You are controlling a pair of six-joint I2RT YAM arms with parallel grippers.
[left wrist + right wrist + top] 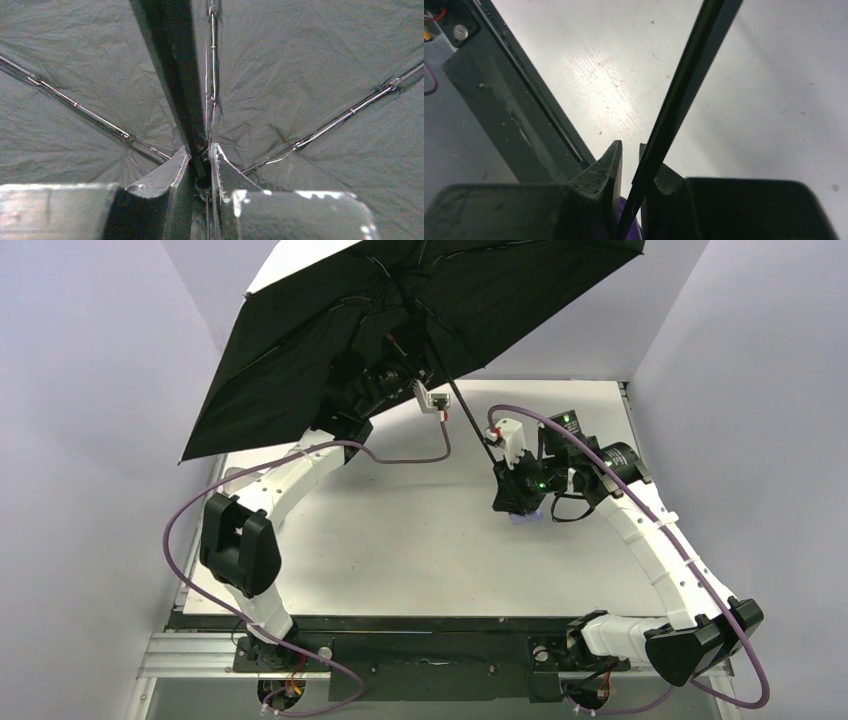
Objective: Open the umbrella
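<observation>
The opened umbrella [330, 330] hangs above the bench [420, 540], its shaft [465, 410] slanting down into the right hand [630, 147], which grips it, while the left hand [200, 155] clamps the shaft higher up.

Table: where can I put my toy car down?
The bare middle of the table, between the left arm and the right arm, is free. It's crowded at the back left under the umbrella and by the right gripper around its stick.
</observation>
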